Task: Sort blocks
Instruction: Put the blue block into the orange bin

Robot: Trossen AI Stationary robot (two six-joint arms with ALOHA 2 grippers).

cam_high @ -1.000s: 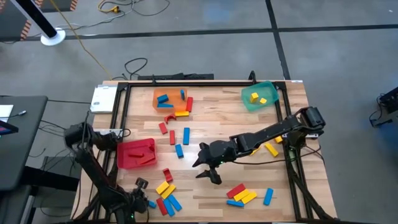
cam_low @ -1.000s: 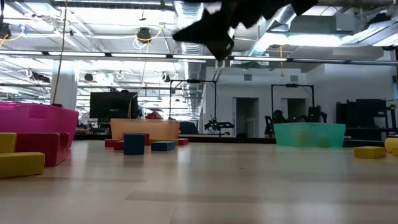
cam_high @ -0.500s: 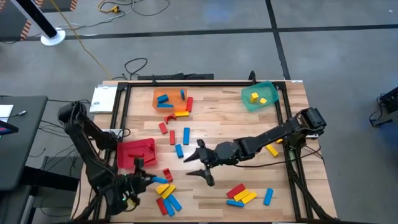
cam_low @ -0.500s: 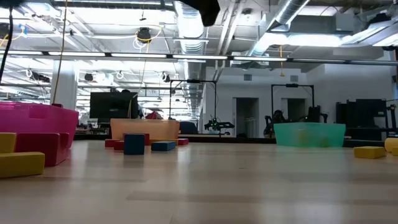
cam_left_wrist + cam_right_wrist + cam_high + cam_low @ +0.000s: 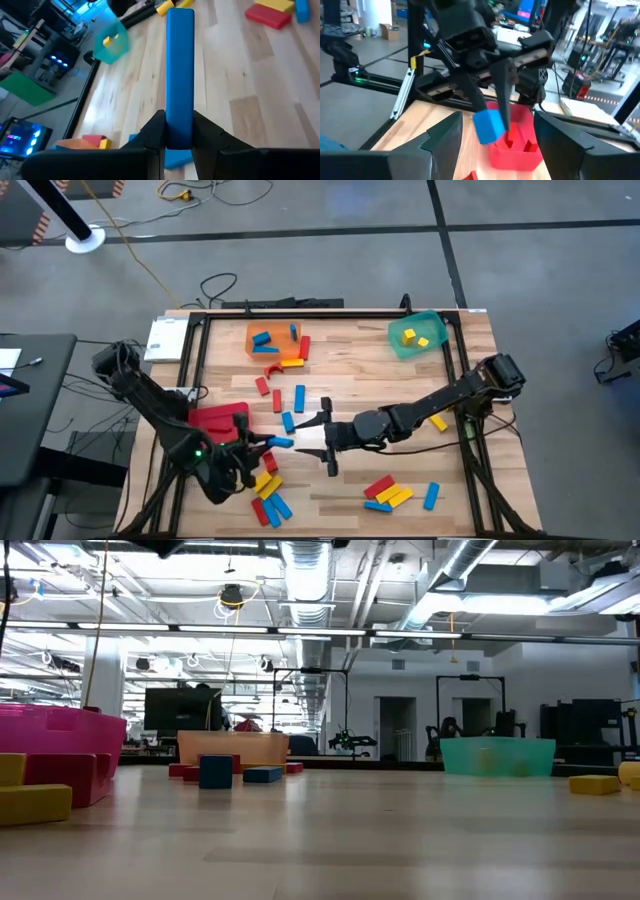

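Note:
My left gripper point(image 5: 268, 443) hangs over the table's near-left part, just right of the red bin point(image 5: 215, 427), shut on a blue block point(image 5: 282, 442). My right gripper point(image 5: 322, 440) faces it from the table's right, open. Its fingers point(image 5: 442, 137) stand wide apart a short way from the block's free end point(image 5: 487, 125), touching nothing. Red, blue and yellow blocks lie scattered on the wood: a near-left cluster point(image 5: 268, 498), a near-right cluster point(image 5: 390, 492) and a few at mid-table point(image 5: 290, 405). Neither gripper shows in the low view. My left gripper pinches the blue block between its two fingers point(image 5: 156, 131) at one end point(image 5: 179, 134). The fingers come about level from the table's left and lie along the block. The block sticks straight out ahead of them toward the right gripper, lifted clear of the table.
An orange bin point(image 5: 275, 340) with blocks stands at the far middle, and a teal bin point(image 5: 417, 335) with yellow blocks at the far right. A black frame point(image 5: 200, 350) rims the table. A few blocks lie between the bins and the arms.
My left gripper has swung from the table's near-left corner toward the middle, carrying the blue block up off the table and pointing it at the right gripper. My right gripper has moved a little toward the left, turned toward the block, and risen out of the low view.

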